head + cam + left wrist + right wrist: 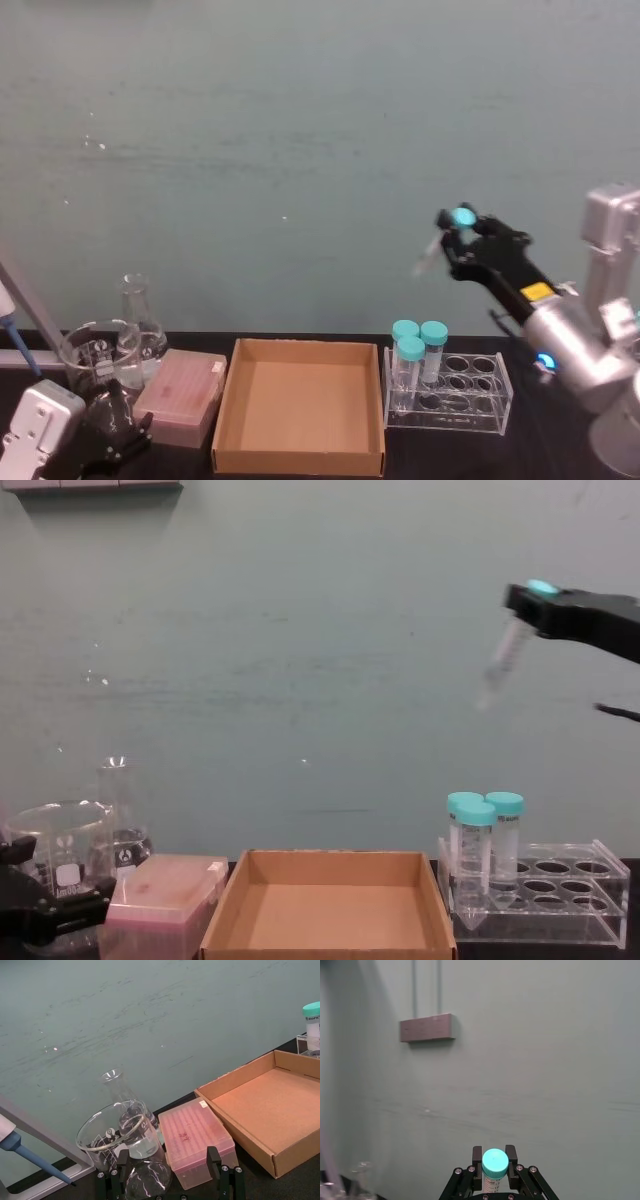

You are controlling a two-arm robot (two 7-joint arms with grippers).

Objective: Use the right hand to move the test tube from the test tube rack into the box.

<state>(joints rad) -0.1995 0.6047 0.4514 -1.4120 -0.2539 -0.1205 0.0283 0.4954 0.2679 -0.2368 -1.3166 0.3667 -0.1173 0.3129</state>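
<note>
Tube clear of rack, transfer not yet made.

- The right gripper is up in the air above the test tube rack, well apart from it. Its fingers are clamped on the slim test tube just under the small teal cap. The tube hangs tilted, conical tip down and towards the robot's left.
- The cardboard box sits on the bench just left of the rack, with nothing in it.
- The left gripper is parked low at the bench's left end by the pink tip box and beaker, fingers spread and holding nothing.

Risks as we judge them:
1. Slip. The hold is high on the tube and the body hangs free at an angle, so a quick sideways sweep could swing it or work it loose.
2. Collision. The three wide capped tubes stand at the rack's end nearest the box, right on the low path. Descending before passing them could catch the tip and topple them.
3. Bounce-out. The box walls are low, so a release from this height could send the tube rolling or hopping over the rim.
4. Overshoot. Travelling too far left would put the tube over the pink tip box.
</note>
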